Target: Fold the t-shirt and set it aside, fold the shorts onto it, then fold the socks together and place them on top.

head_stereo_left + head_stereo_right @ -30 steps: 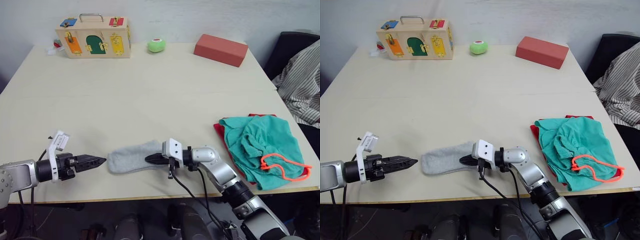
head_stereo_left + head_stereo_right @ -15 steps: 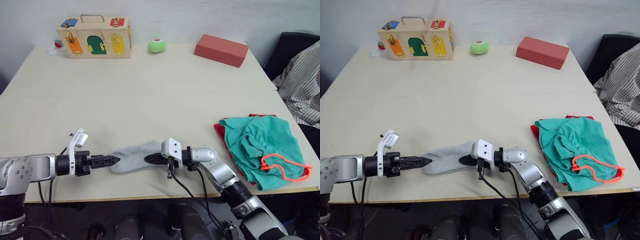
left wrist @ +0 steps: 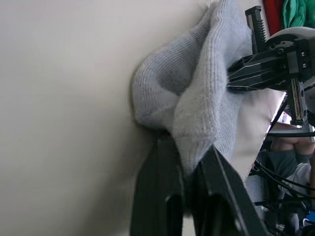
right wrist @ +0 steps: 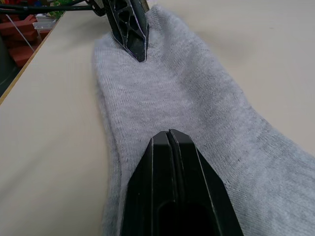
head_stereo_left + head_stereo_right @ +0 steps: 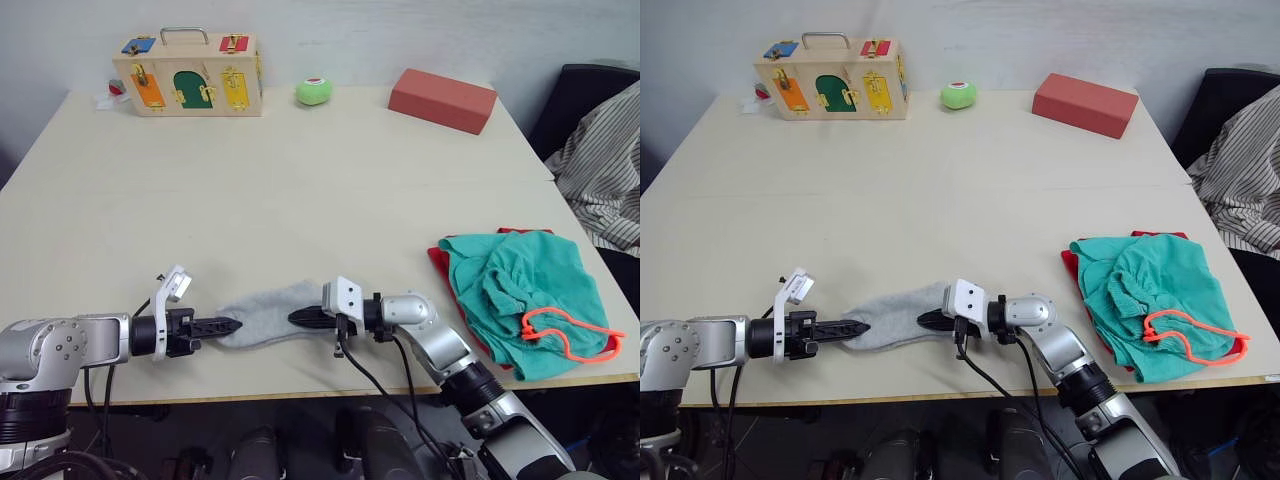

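Now that our left gripper (image 5: 222, 325) has slid in to pinch the socks (image 5: 268, 311) at the table's (image 5: 300, 190) front edge, our right gripper (image 5: 303, 318), jaws pressed together, pins the other end, readying the fold.

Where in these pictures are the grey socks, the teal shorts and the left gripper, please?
the socks (image 5: 268, 312), left eye view, middle of the grey knit.
the shorts (image 5: 520, 285), left eye view, centre of the teal fabric.
the left gripper (image 5: 228, 324), left eye view, at its fingertips.
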Robot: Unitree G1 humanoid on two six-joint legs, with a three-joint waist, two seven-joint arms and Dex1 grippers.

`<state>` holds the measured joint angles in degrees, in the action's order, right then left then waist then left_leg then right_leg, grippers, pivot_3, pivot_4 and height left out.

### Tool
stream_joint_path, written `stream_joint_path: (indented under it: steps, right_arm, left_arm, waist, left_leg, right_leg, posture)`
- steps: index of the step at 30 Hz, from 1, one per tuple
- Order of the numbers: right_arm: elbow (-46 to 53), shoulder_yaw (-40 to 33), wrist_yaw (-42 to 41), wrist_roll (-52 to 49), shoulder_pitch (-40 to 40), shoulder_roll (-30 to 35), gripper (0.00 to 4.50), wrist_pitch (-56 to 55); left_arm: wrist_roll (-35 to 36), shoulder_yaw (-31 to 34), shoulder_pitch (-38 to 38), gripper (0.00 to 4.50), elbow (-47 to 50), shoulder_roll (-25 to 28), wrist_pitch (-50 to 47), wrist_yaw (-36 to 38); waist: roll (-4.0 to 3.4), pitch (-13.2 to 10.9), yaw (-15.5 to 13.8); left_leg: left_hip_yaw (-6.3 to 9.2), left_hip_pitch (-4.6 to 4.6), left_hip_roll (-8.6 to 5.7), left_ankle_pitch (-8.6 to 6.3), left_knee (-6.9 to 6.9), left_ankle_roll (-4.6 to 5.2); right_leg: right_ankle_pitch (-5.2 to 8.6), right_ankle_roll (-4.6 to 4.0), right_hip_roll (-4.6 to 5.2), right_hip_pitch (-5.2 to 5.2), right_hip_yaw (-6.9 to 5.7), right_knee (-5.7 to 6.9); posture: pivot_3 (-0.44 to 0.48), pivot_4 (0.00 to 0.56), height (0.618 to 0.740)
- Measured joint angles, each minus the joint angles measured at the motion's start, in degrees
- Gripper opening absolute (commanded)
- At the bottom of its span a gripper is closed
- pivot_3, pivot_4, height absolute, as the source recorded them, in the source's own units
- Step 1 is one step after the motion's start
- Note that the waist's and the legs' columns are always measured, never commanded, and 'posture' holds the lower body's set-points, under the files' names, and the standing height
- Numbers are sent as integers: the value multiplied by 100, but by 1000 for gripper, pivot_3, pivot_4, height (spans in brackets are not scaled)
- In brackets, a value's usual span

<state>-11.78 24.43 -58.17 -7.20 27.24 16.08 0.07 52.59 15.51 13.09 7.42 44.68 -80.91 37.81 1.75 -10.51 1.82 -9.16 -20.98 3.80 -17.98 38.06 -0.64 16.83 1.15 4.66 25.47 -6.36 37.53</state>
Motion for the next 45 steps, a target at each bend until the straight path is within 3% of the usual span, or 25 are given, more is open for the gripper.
stream_joint_path:
  steps: [6, 10, 19, 28, 31, 42, 43, 45]
  right_arm:
    - [0, -2, 22, 23, -2, -15, 0, 5]
    - [6, -8, 31, 37, -9, -27, 0, 15]
    - [109, -27, 88, 37, -68, -29, 0, 131]
    - [601, -249, 142, -56, -357, 174, 0, 532]
    - [875, -309, 149, -121, -482, 271, 0, 748]
    - [2530, -1192, 741, -564, -1618, 857, 0, 1929]
    - [2677, -1368, 827, -623, -1746, 931, 0, 2037]
    - [2971, -1809, 1013, -767, -2105, 1110, 0, 2221]
  left_arm:
    - [-9, -326, 368, 19, 360, 716, 35, 382]
    - [4, -813, 959, 19, 569, 756, -94, 502]
    - [-232, -1887, 2063, 19, 453, -12, -103, 451]
    - [-626, -2113, 2245, 19, -214, -856, 394, 454]
    - [-631, -2114, 2233, 737, -234, -949, 430, 503]
    - [-775, -2151, 1769, 4216, -82, -1152, 1019, 699]
    - [-775, -2152, 1732, 4464, -59, -1153, 1091, 751]
    - [-747, -2121, 1573, 4464, 102, -1168, 1313, 958]
  waist:
    - [0, 0, -1]
    - [0, 0, 0]
    - [1, 0, -2]
    - [1, 0, -38]
    - [1, 0, -31]
    - [0, -3, -36]
    - [0, -3, -39]
    - [-1, -4, -42]
  left_leg:
    - [1, -1, 0, 1, 0, -3]
    - [1, -2, -1, 1, -1, -3]
    - [-2, -1, -2, 4, 1, -5]
    - [1, -10, -7, 8, 11, 1]
    - [1, -10, -5, 8, 10, 2]
    - [2, -10, -5, 8, 9, 1]
    - [3, -10, -4, 8, 8, 1]
    - [3, -11, -5, 7, 5, 1]
  right_leg:
    - [0, -1, 0, 0, -1, -1]
    - [0, 0, -1, 0, 0, 0]
    - [0, 0, -9, 0, 3, 1]
    - [0, 1, -3, 0, 1, 2]
    - [0, 1, -6, 0, 1, 1]
    - [0, 1, -6, 0, 0, -2]
    - [0, 1, -7, 1, 0, -2]
    - [0, 1, -7, 1, 0, -6]
  posture:
    - [0, 150, 740]
    - [0, 150, 740]
    - [0, 150, 740]
    - [0, 150, 740]
    - [0, 150, 740]
    - [0, 150, 740]
    - [0, 150, 740]
    - [0, 150, 740]
